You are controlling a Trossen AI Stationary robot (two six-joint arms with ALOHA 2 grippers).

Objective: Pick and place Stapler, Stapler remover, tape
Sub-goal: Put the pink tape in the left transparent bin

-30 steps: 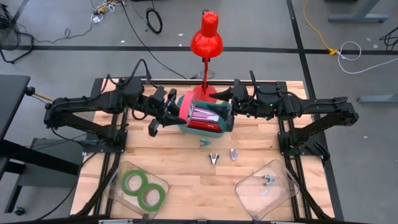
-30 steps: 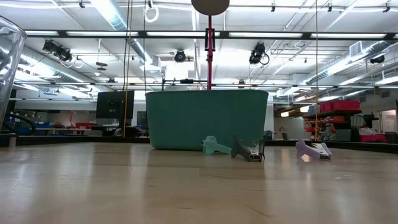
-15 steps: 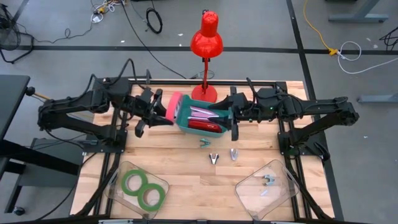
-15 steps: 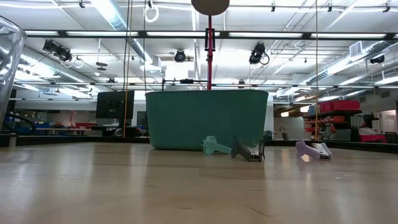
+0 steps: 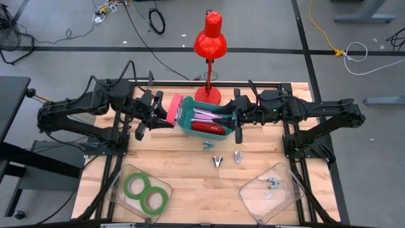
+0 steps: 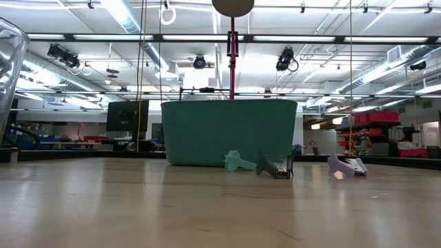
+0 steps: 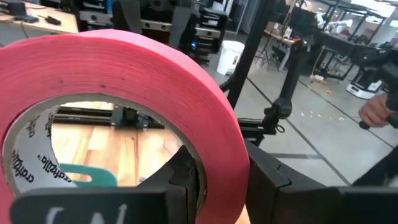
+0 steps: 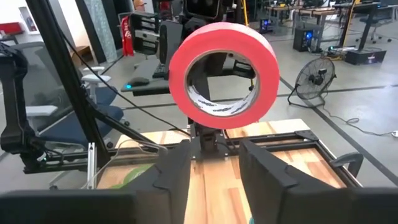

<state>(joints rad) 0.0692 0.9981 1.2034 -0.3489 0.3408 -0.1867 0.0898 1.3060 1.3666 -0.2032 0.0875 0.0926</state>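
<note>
**Operator A:** Since the earlier high view, the left arm has drawn back toward its own side, carrying the red-pink tape roll (image 5: 172, 109) toward the left end of the teal plastic bin (image 5: 206, 123). The right hand (image 5: 231, 118) has narrowed.

**Operator B:** State of each hand?

**Operator A:** The left hand (image 5: 166, 113) is clamped on the red-pink tape roll; the left wrist view shows one finger (image 7: 184, 180) passing through the pale core. The roll stands on edge, its axis roughly level and pointing across the bench (image 5: 190, 177) toward the right arm. The right hand is held high above the bin's right part; whether its fingers are closed on anything cannot be told.

**Operator B:** Which relation governs the next move?

**Operator A:** The clear container (image 5: 140, 183) holding the two green tape rolls (image 5: 143, 192) lies at the near-left corner of the bench, well apart from the left hand, on the left arm's own side. In my judgement the left arm is the nearer one and must swing toward that corner and lower. The arm is now folded, elbow outboard, with the hand raised above the bench.
</note>
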